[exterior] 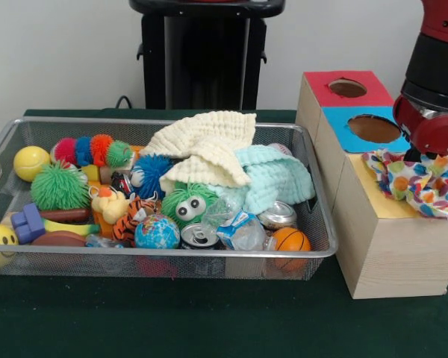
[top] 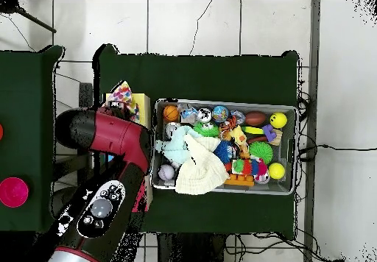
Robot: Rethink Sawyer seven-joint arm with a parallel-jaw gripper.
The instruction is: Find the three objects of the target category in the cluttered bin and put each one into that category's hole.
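A polka-dot cloth [exterior: 414, 183] is bunched over the yellow top section [exterior: 372, 195] of the wooden box [exterior: 381, 246], covering the spot where its hole would be. My gripper [exterior: 418, 155] holds the cloth; its tips are hidden by the cloth and the red wrist. In the overhead view the cloth [top: 122, 96] pokes out past the arm [top: 103, 130]. Inside the wire bin [exterior: 209, 255] a cream knitted cloth [exterior: 205, 145] lies over a mint cloth [exterior: 272, 179] at the back right.
The box also has a red section with a hole [exterior: 347, 88] and a blue section with a hole [exterior: 373, 128]. The bin holds spiky balls, a globe ball [exterior: 157, 233], drink cans [exterior: 200, 237], a small basketball [exterior: 290, 240], a caterpillar toy and crumpled plastic.
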